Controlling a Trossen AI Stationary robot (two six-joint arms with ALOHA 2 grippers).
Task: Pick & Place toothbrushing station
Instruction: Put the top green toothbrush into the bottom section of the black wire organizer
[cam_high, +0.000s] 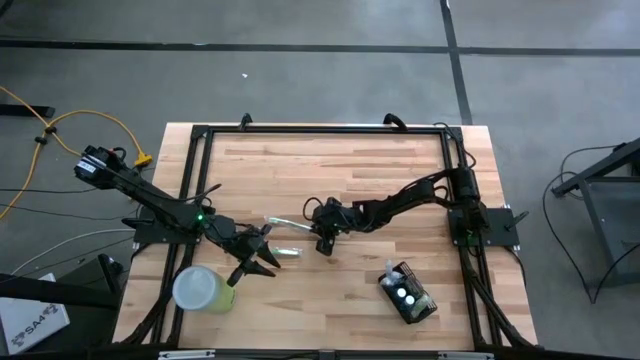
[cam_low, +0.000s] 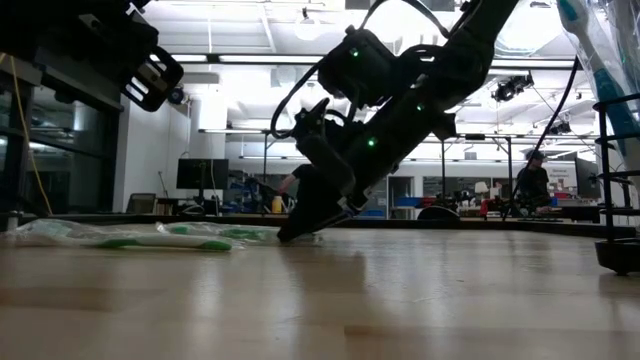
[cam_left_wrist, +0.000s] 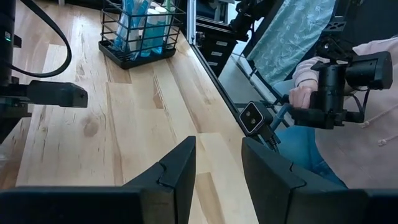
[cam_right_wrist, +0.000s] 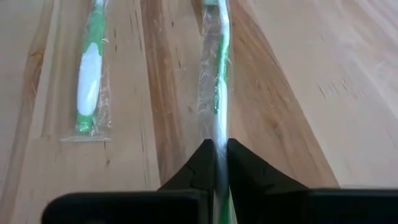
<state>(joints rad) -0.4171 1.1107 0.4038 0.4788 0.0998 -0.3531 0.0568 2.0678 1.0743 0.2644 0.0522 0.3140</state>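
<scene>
The toothbrushing station (cam_high: 408, 295), a black wire holder with items standing in it, sits at the table's near right and also shows as the station (cam_left_wrist: 143, 31) in the left wrist view. Two green-and-white toothbrushes in clear wrappers lie flat at mid-table. My right gripper (cam_right_wrist: 217, 152) is shut on the farther toothbrush (cam_right_wrist: 216, 68). The nearer toothbrush (cam_right_wrist: 92, 68) lies loose beside it. My left gripper (cam_left_wrist: 217, 168) hangs open over the near left of the table, next to a lime-green cup (cam_high: 205, 290), and holds nothing. My right gripper pinches the wrapped toothbrush's end nearest it (cam_right_wrist: 217, 134) between its two fingertips. The fingers slant down from the table's right side and lie along the brush. The rest of the brush stretches away toward the left and rests on the table.
A black frame (cam_high: 320, 130) runs round the tabletop. Beyond the table's near right edge a person's hand (cam_left_wrist: 305, 93) holds a black camera rig. Bare wood lies between the toothbrushes and the station.
</scene>
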